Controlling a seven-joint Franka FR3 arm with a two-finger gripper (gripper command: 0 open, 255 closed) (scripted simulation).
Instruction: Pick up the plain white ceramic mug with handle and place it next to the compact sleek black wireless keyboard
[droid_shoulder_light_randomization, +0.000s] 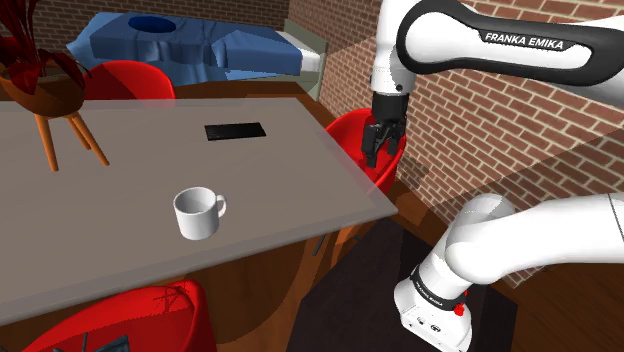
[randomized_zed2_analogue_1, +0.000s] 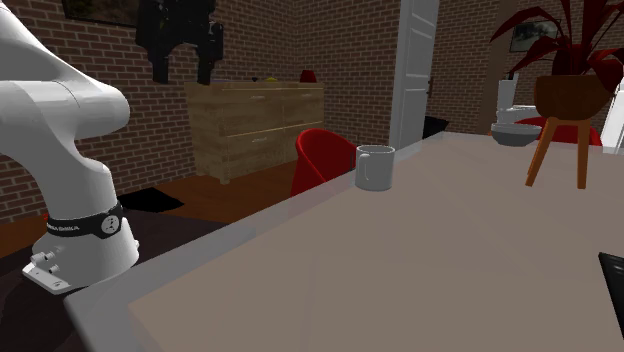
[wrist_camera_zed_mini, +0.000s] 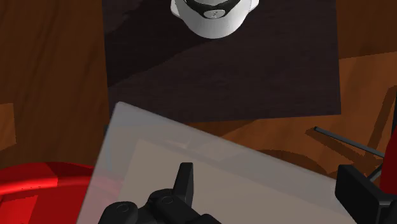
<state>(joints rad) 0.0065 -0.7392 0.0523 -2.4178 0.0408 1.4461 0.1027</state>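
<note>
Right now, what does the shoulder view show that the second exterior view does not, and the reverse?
Shoulder view, not the second: a blue piece of furniture and the whole black keyboard. Second exterior view, not the shoulder: a wooden dresser and a white door frame. Both: the white mug, the red-leaved plant on wooden legs, the grey table, the open gripper.

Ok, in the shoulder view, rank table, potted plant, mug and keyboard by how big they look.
1. table
2. potted plant
3. mug
4. keyboard
</note>
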